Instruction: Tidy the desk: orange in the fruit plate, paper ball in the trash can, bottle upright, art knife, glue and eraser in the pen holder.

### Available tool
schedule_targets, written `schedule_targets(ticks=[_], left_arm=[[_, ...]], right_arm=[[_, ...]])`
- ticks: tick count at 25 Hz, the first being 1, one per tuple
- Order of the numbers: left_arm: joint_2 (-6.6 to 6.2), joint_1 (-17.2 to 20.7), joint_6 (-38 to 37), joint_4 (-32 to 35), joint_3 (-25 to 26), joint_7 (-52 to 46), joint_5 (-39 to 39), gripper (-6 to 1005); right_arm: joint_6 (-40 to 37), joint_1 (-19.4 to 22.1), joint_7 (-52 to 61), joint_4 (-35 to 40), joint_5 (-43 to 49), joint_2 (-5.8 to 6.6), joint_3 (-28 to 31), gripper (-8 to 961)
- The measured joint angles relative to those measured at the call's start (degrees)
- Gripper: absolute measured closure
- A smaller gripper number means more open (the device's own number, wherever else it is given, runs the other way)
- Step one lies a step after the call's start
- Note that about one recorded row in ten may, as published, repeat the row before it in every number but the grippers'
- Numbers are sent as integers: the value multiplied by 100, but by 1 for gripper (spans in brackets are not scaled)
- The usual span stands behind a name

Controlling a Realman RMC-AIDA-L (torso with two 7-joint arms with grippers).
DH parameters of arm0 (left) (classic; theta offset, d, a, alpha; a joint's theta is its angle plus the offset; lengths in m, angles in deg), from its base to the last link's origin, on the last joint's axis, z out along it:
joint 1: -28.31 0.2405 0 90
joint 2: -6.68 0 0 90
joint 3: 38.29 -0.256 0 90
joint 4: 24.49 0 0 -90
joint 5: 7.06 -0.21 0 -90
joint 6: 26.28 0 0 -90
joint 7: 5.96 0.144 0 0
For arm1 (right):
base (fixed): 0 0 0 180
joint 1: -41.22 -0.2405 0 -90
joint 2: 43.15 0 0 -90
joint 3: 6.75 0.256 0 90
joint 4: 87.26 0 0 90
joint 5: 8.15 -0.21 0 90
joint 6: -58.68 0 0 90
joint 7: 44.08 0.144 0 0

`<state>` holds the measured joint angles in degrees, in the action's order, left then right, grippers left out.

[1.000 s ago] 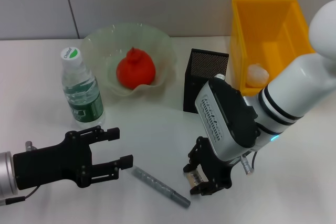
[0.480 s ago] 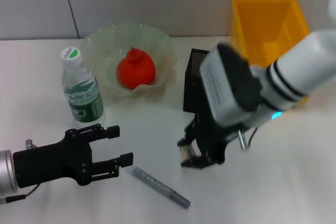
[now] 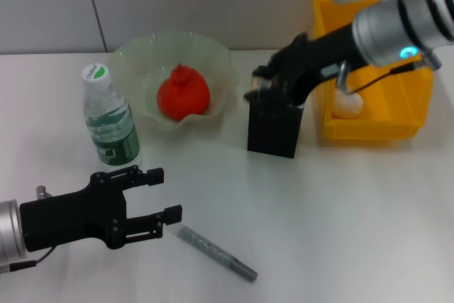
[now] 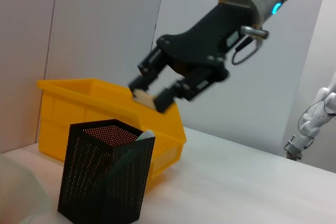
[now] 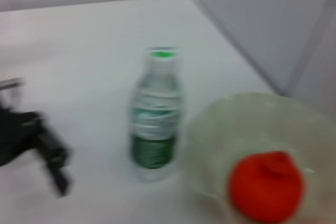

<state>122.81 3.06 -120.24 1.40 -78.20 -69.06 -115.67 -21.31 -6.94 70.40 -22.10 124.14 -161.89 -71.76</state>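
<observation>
White bench (image 3: 340,218) runs up to a pale panelled wall, with the task's things spread across it. Right hand (image 3: 264,89) hangs just above the rim of the black mesh pen holder (image 3: 274,127), its fingers pinched narrow on a small tan eraser (image 4: 143,97); the left wrist view shows the eraser clamped between the fingertips, in the air over the holder's open top and not yet inside it. A pale stick-like item already stands in the pen holder (image 4: 106,177), its tip at the rim; I cannot tell what it is.

Left hand (image 3: 152,201) hovers low over the near left part of the bench, its 2 fingers spread wide and holding nothing. Just beside its fingertips lies the grey art knife (image 3: 216,252), flat on the bench and slanting away from the hand.

Orange (image 3: 183,93) sits in the translucent green fruit plate (image 3: 135,58) at the back. Bottle (image 3: 110,122) with the green label stands upright just beside the plate, toward the robot's left. Yellow trash can (image 3: 362,26) stands right of the pen holder, touching or nearly touching it, with the white paper ball (image 3: 348,104) inside near its front wall.
</observation>
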Motion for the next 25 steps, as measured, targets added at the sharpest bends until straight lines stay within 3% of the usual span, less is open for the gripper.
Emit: schedule_targets(ticks=[9,25], left_arm=[[-3,-14,6,-2,-40,0,-10,229],[-6,-15,18,-5,-53,0,-11,229]], right_arm=[[938,-122,391,-571,447,-24,26,517],[1585,-307,410,-1257,537,-34,26,505]])
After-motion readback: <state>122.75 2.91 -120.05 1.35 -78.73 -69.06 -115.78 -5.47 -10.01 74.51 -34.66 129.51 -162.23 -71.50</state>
